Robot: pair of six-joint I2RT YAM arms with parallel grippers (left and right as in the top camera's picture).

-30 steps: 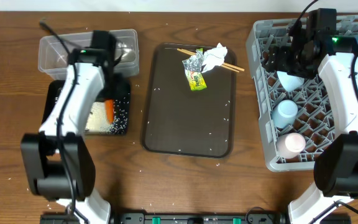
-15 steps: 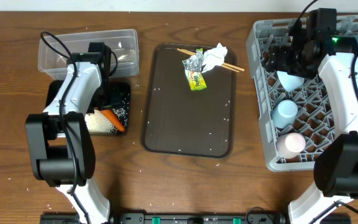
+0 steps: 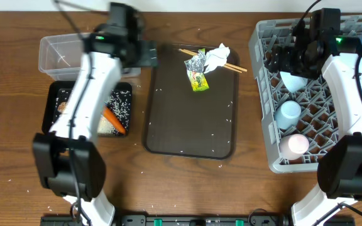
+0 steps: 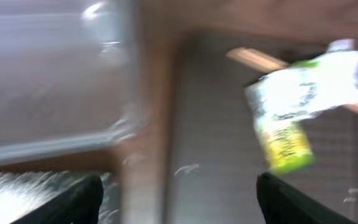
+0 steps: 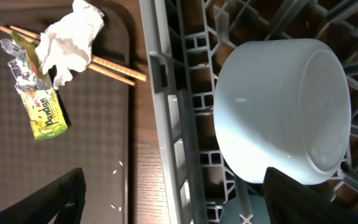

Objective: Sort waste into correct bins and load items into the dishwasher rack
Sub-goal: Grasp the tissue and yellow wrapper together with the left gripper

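Observation:
My left gripper (image 3: 148, 54) hangs open and empty over the gap between the clear tub (image 3: 61, 53) and the brown serving tray (image 3: 190, 119). Its blurred wrist view shows the tub (image 4: 48, 81) and the green-yellow wrapper (image 4: 284, 118). The orange carrot (image 3: 114, 119) lies with white rice (image 3: 102, 122) in the black tray (image 3: 54, 107). Wrapper (image 3: 198, 78), tissue (image 3: 217, 56) and chopsticks (image 3: 232, 66) lie on the serving tray's far end. My right gripper (image 3: 288, 59) is open above the grey rack (image 3: 263, 94), beside the upturned small light-blue bowl (image 5: 284, 106).
The rack also holds a light-blue cup (image 3: 289, 113) and a white-pink cup (image 3: 294, 144), both upside down. Rice grains are scattered over the serving tray and the wooden table (image 3: 5, 125). The rack's rim (image 5: 173, 124) runs under my right gripper.
My left gripper opened, left the carrot lying in the black tray, then rose and swung up and right past the clear tub. The right arm has not moved.

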